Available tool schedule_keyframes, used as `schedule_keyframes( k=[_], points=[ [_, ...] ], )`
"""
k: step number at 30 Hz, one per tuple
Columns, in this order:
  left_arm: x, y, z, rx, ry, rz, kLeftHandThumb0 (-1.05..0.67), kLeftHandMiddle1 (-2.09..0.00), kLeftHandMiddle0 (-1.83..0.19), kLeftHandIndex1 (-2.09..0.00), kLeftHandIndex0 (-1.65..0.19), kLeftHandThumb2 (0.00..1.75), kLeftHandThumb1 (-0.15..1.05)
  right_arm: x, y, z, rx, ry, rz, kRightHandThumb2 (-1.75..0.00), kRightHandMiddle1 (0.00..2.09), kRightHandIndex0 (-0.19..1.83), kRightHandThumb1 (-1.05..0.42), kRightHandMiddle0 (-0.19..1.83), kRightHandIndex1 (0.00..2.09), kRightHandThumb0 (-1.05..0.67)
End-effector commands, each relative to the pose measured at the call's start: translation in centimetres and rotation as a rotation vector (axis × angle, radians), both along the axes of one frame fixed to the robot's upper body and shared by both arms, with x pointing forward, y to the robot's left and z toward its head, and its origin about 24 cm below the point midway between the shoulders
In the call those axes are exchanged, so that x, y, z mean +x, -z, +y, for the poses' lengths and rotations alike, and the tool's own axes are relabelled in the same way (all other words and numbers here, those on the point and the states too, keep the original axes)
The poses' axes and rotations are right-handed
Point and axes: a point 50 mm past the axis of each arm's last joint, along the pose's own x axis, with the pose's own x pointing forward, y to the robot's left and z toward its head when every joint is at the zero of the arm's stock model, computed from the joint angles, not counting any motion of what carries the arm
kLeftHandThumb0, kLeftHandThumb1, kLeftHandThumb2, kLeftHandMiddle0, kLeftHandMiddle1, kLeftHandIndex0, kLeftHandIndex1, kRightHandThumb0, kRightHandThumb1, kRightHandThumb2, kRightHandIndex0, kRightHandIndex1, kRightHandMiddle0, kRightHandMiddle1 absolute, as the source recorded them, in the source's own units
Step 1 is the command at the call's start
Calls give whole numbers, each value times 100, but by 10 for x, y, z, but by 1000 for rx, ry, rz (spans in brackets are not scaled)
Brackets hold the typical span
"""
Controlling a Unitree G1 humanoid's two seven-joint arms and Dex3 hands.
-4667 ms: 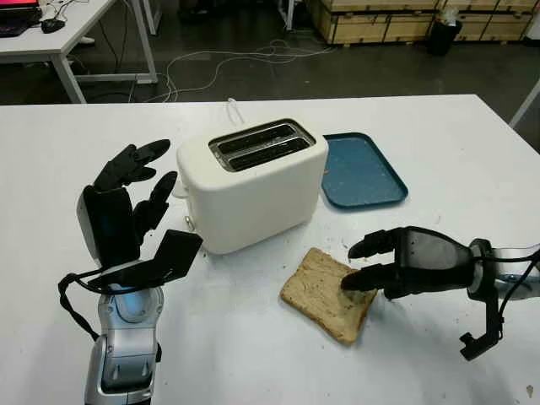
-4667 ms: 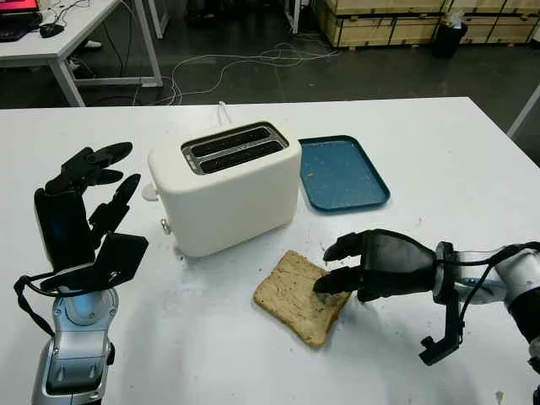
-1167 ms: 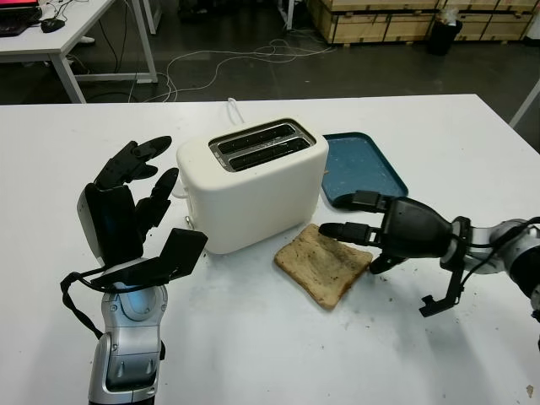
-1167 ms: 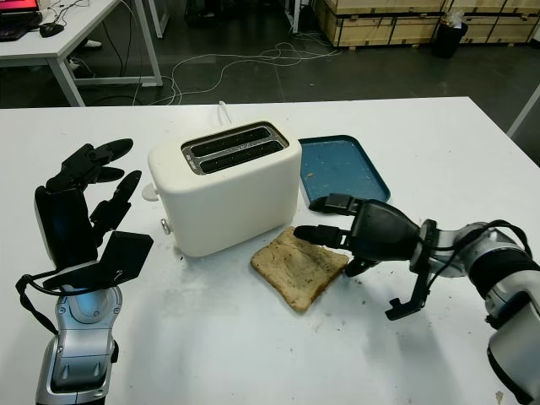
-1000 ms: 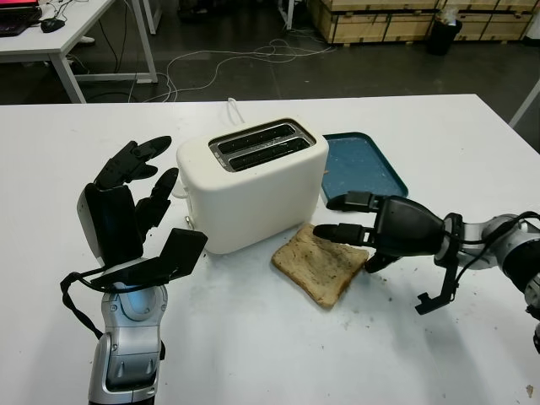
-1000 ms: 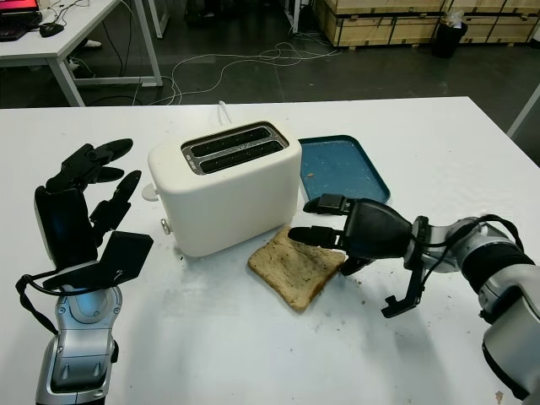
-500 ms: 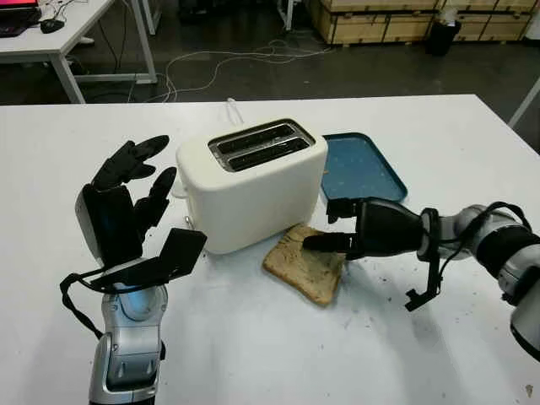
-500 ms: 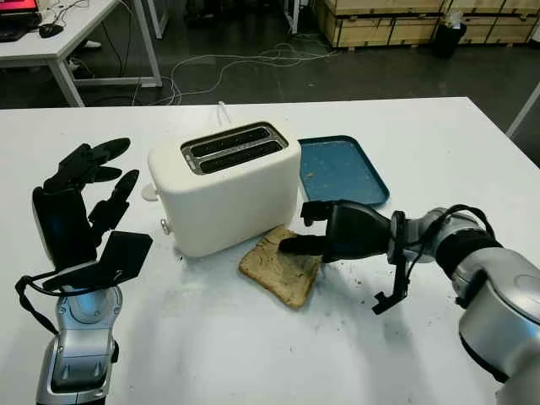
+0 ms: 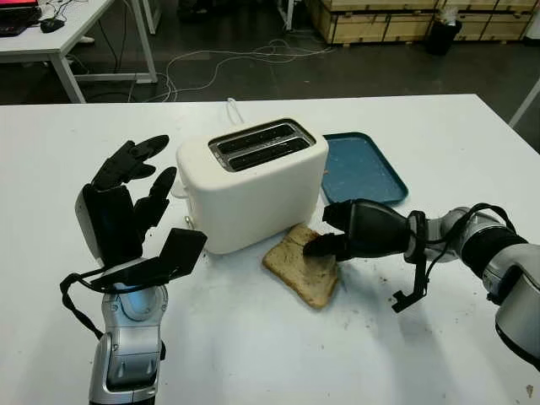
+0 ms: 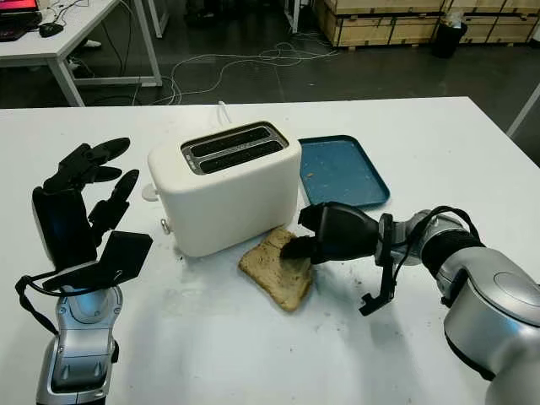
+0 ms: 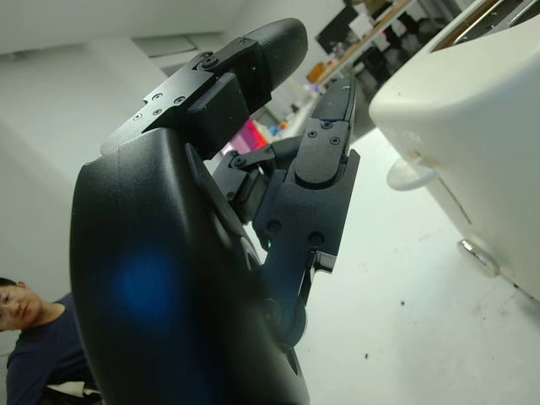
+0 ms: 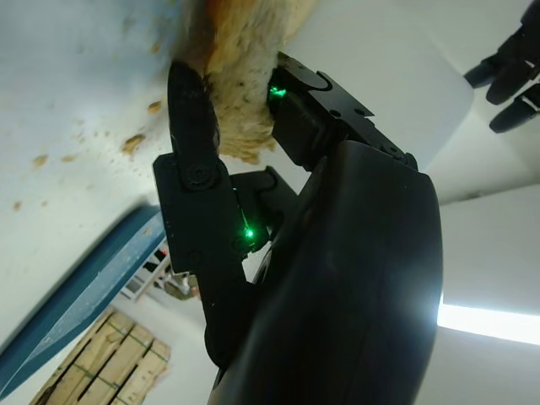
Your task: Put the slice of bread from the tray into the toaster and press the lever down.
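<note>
Right hand (image 9: 337, 239) pinches the near edge of the bread slice (image 9: 304, 268), which lies on the desk (image 9: 253, 337) beside the toaster (image 9: 253, 181); lift clear, turn upright, align over a slot; left hand (image 9: 126, 202) open, idle.

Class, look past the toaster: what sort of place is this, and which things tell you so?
Probably a robotics lab or workshop, not a kitchen. Loose cables trail over a dark bare floor, wooden crates are stacked along the far wall, and a white work desk stands in the far left corner.
</note>
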Motion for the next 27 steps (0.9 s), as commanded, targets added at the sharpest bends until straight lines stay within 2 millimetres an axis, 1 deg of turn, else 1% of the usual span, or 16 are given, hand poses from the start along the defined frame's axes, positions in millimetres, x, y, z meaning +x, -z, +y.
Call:
schedule_keyframes(
  k=[1,3,4,6,11,16,18,19,20,21,22,23,25,27],
  points=[
    [-1,-3,-1,11,0,-25,-19,-100,-72,-34,-88,0,83,-4,5,-6,-3,33,40,-52,147,110,-92,99,174,-63],
    [-1,-3,-1,11,3,-24,-18,-99,-72,-34,-88,0,83,-3,0,-7,60,80,74,-51,155,112,-92,95,174,-59],
    [-1,-3,-1,9,5,-21,-17,-99,-72,-34,-88,0,83,-2,-3,-7,90,98,91,-47,160,113,-92,95,174,-54],
    [-1,-3,-2,8,7,-18,-18,-98,-72,-33,-88,0,84,-1,-11,-6,136,122,114,-43,162,113,-92,94,175,-50],
    [-1,-2,-2,12,5,-16,-19,-98,-72,-33,-88,0,84,5,-38,-5,252,134,109,-41,174,109,-92,86,175,-46],
    [-1,-2,-2,10,3,-10,-19,-96,-72,-32,-88,0,84,7,-62,-8,281,127,72,-34,173,104,-92,83,175,-47],
    [-1,-2,-2,14,3,-11,-18,-96,-72,-32,-88,0,84,7,-69,-10,287,140,83,-37,162,102,-92,85,172,-48],
    [-1,-2,-2,13,4,-12,-17,-96,-73,-32,-88,0,84,6,-74,-10,306,152,116,-40,144,105,-92,90,157,-49],
    [-1,-2,-2,11,5,-13,-16,-96,-73,-32,-88,0,84,6,-77,-11,326,163,149,-41,139,105,-92,92,157,-49],
    [-1,-2,-2,11,6,-13,-16,-96,-73,-32,-88,0,84,6,-81,-11,356,185,209,-42,141,104,-92,92,161,-49],
    [-1,-2,-2,11,6,-11,-15,-96,-72,-32,-88,0,84,6,-85,-12,386,211,272,-49,160,104,-92,85,169,-48],
    [-1,-2,-2,10,6,-10,-15,-95,-72,-31,-88,0,84,6,-90,-13,403,240,329,-53,167,106,-92,82,172,-48],
    [-1,-3,-2,6,10,-13,-14,-96,-72,-31,-89,0,84,9,-104,-13,407,310,443,-63,173,106,-92,76,174,-50],
    [0,-3,-2,5,10,-13,-15,-96,-73,-31,-89,0,84,12,-120,-13,413,360,584,-67,174,107,-92,74,174,-51]
  ],
)
